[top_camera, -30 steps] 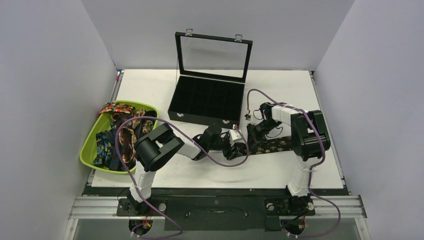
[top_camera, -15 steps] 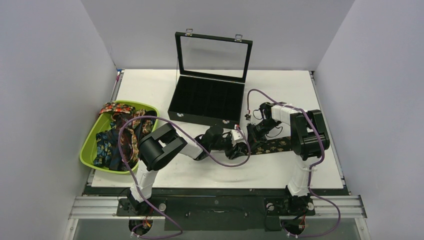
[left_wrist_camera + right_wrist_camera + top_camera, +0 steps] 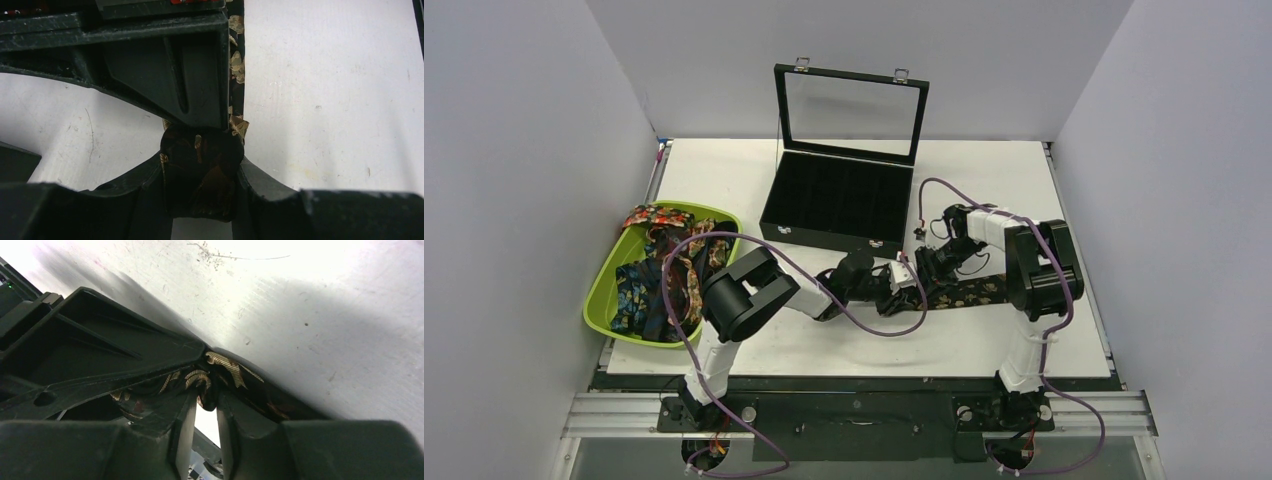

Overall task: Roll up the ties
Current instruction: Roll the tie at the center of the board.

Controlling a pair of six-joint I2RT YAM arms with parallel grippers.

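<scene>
A dark tie with tan-gold florals (image 3: 969, 292) lies flat on the white table, running right from the two grippers. Its left end is wound into a small roll (image 3: 202, 172). My left gripper (image 3: 904, 297) is shut on that roll, one finger on each side. My right gripper (image 3: 926, 268) meets it from the far side and is shut on a fold of the same tie (image 3: 209, 390). The right gripper's black body (image 3: 165, 65) fills the upper left wrist view, with the tie's strip (image 3: 236, 65) running past it. Several other printed ties (image 3: 664, 275) are heaped in the green tray.
A lime green tray (image 3: 602, 290) sits at the table's left edge. A black compartment box (image 3: 839, 205) with its glass lid (image 3: 852, 112) raised stands at the back centre. Purple cables (image 3: 944, 185) loop over both arms. Grey walls close in left, right and back.
The left gripper has shifted slightly right and away from me with the roll. The right gripper has barely moved.
</scene>
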